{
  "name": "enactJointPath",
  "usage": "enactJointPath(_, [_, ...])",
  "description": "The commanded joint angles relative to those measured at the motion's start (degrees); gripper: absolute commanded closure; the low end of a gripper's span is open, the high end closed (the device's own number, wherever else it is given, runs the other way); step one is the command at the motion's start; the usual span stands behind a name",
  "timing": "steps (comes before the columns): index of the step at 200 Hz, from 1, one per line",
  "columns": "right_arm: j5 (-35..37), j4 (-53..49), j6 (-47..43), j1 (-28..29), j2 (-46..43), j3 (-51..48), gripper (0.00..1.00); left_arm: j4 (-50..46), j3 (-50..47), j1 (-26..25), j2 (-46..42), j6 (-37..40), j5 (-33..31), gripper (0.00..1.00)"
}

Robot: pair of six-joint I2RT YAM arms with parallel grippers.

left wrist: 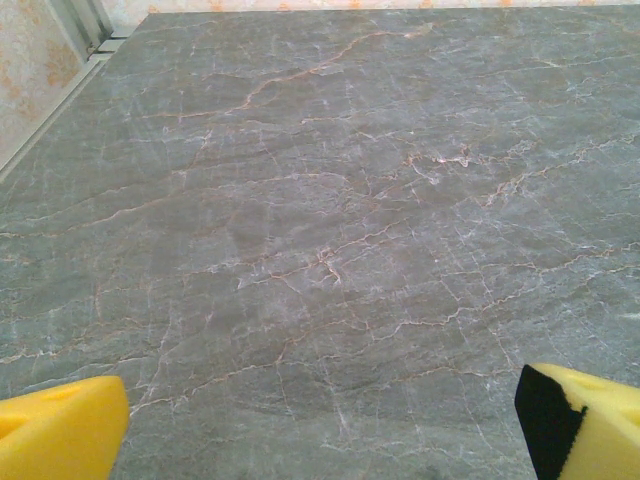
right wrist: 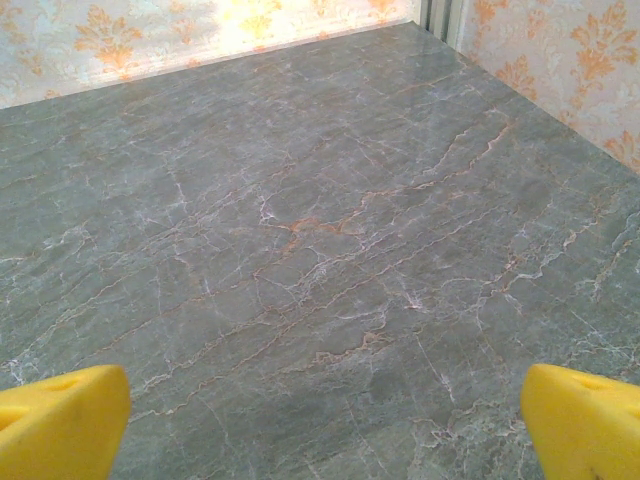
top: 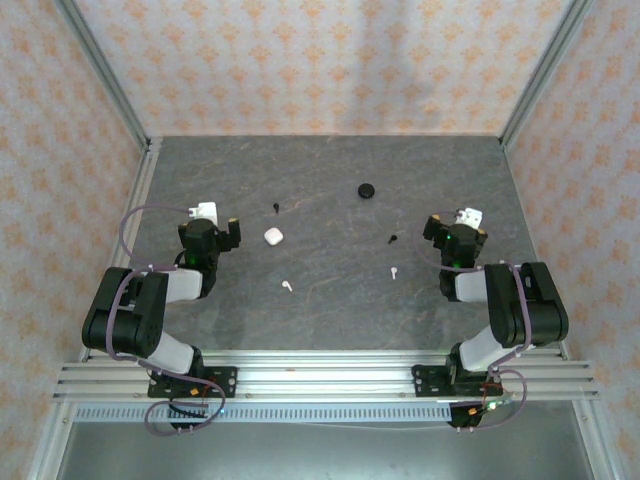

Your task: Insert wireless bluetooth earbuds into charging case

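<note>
- We see the left gripper and right gripper released, empty.
- White earbuds, black earbuds, white case and black case lie apart on the table.

The left claw held its yellow fingertips far apart at the lower corners. A grey, veined marble desk stretched beyond them.
</note>
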Motion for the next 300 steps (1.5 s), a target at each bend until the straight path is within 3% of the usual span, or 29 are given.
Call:
enactJointPath(1, [-0.38, -0.03, -0.61, 0.31, 0.22, 1.13, 0.01, 1.59, 0.15, 0.32, -0.46, 0.31, -0.58, 0.00])
enactJointPath(142, [0.07, 3.63, -0.22, 0.32, -0.48, -0.99, 0.01, 1.66, 0.20, 0.32, -0.58, 0.22, -0.58, 0.00])
enactJointPath(176, [-3.03, 1.53, -1.58, 0.34, -4.69, -1.69, 0.01, -13.02, 6.57, 0.70, -4.53, -2.05, -3.65, 0.00])
enactJointPath(196, [-3.01, -8.33, -1.71, 0.38, -10.29, 1.06, 0.01, -20.13, 9.53, 0.83, -7.39, -2.06, -3.12, 0.00])
enactJointPath(214, [-2.17, -25.59, 2.53, 0.50, -14.81, 8.23, 0.00, -28.91, 13.63, 0.82, -9.30, -1.43, -2.00, 0.00])
enactJointPath(228, [-1.85, -39.46, 8.34, 0.78, -14.67, 16.30, 0.07, -37.46, 18.58, 0.79, -9.26, -1.61, -0.15, 0.00])
enactJointPath(265, [-1.28, -65.68, 12.90, 6.58, -0.28, 37.75, 0.10, -57.01, 29.80, 0.53, -4.28, -11.23, 4.60, 0.00])
enactJointPath(300, [-4.30, -74.24, 18.86, 13.57, 9.91, 50.56, 0.10, -69.91, 36.51, -3.33, 0.46, -17.39, 6.60, 0.07])
